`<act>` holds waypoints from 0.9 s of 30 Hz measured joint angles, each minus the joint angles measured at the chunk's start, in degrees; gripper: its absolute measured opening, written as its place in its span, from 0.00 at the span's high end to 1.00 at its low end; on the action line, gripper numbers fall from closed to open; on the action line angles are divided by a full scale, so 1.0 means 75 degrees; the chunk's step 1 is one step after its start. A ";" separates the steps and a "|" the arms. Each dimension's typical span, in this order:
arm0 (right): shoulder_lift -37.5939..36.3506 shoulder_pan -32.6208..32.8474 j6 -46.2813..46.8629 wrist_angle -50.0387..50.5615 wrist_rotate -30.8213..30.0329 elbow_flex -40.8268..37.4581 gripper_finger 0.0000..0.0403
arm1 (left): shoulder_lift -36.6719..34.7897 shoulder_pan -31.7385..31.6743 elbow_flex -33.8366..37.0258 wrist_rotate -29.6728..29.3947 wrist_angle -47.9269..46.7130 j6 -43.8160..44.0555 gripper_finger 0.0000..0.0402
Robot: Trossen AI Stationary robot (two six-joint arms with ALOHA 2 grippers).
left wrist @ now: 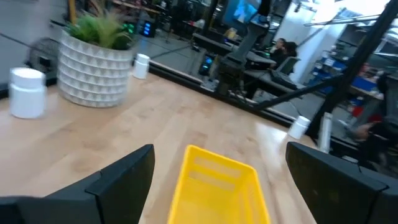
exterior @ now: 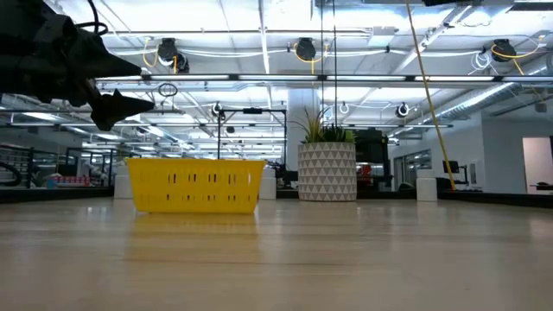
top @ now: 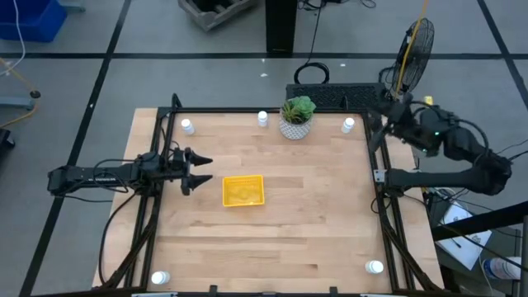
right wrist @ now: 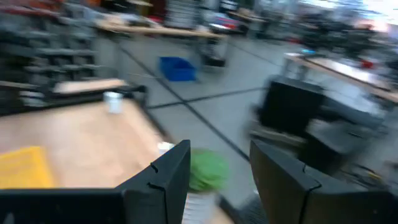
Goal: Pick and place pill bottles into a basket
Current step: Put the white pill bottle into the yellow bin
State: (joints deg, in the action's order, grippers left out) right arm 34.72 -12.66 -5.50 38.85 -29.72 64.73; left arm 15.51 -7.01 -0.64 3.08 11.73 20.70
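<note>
Currently the left tool [top: 200,171] hung wide open and empty just left of the yellow basket [top: 243,190] mid-bench. Right tool [top: 381,122] sat part open, holding nothing, off the far right corner. Pill bottles [top: 187,126] stood around the bench edges.

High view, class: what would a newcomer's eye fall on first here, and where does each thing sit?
The bright yellow basket sits empty near the table's middle, with the open left gripper just beside it. A potted plant stands at the far edge, and white pill bottles ring the table, such as one at the far left corner and one at the near right corner.
</note>
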 joint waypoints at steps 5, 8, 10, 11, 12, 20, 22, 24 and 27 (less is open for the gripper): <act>-0.0052 -0.0461 0.0045 0.0549 -0.0274 0.0017 0.61 | 0.0000 0.0000 -0.0001 0.0356 0.0005 0.0068 0.09; 0.0000 -0.0921 0.0045 0.0773 -0.0550 -0.0058 0.61 | 0.0000 0.0000 0.0000 0.0434 0.0005 0.0069 0.09; 0.0064 -0.1252 0.0062 0.0747 -0.0639 -0.0249 0.61 | 0.0000 0.0000 0.0000 0.0459 0.0009 0.0074 0.09; 0.0093 -0.1412 0.0103 0.0711 -0.0631 -0.0376 0.61 | 0.0000 0.0000 0.0002 0.0459 0.0006 0.0082 0.09; 0.0128 -0.1568 0.0137 0.0603 -0.0632 -0.0534 0.61 | 0.0000 0.0000 0.0000 0.0462 0.0006 0.0080 0.09; 0.0177 -0.3097 0.0094 -0.2527 -0.0313 -0.2536 0.61 | 0.0000 0.0000 -0.0001 0.0757 0.0010 0.0148 0.09; 0.0163 -0.3481 0.0219 -0.3201 -0.0045 -0.2976 0.61 | 0.0000 0.0000 0.0000 0.0962 0.0009 0.0150 0.09; 0.0202 -0.3793 0.0522 -0.3477 0.0163 -0.3378 0.61 | 0.0000 0.0000 0.0002 0.1180 0.0009 0.0152 0.09; 0.0280 -0.4126 0.0912 -0.3791 0.0404 -0.4016 0.61 | 0.0000 0.0000 0.0001 0.1431 0.0006 0.0152 0.09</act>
State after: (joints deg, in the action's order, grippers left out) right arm 36.82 -43.61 1.34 10.42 -26.69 34.62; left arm 15.51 -7.01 -0.63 13.82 11.77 21.85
